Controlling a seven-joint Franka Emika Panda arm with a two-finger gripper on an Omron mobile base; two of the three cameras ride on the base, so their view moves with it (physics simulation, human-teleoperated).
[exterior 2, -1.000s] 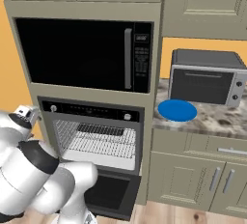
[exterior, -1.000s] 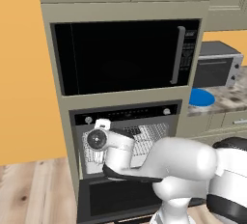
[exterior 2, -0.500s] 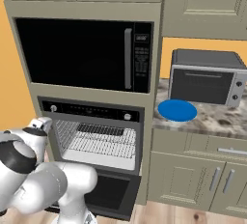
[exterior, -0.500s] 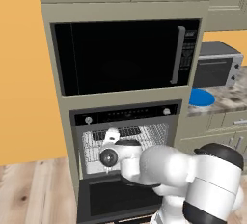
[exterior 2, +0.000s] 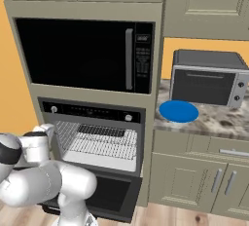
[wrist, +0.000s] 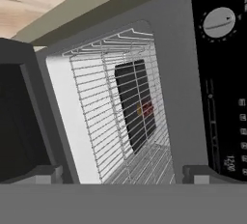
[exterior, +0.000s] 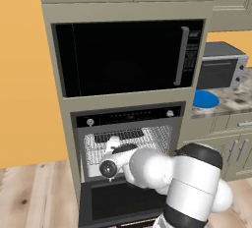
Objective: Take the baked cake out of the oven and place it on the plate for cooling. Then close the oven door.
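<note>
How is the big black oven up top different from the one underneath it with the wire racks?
The microwave is bigger and sits higher; the oven is shorter and sits below it. The microwave's door is shut, while the oven door hangs open, showing wire racks. The microwave has a vertical handle and a button panel on its right; the oven has two silver knobs on a strip across its top. Both are black and built into the same tall cabinet.

Oven door point(exterior 2: 109, 193) hangs open, mouth of oven point(exterior: 129, 146) unblocked; wire racks point(wrist: 120, 117) split the cavity into slots. Counter beside blue plate point(exterior 2: 178, 111) free; toaster oven point(exterior 2: 208, 78) behind.
</note>
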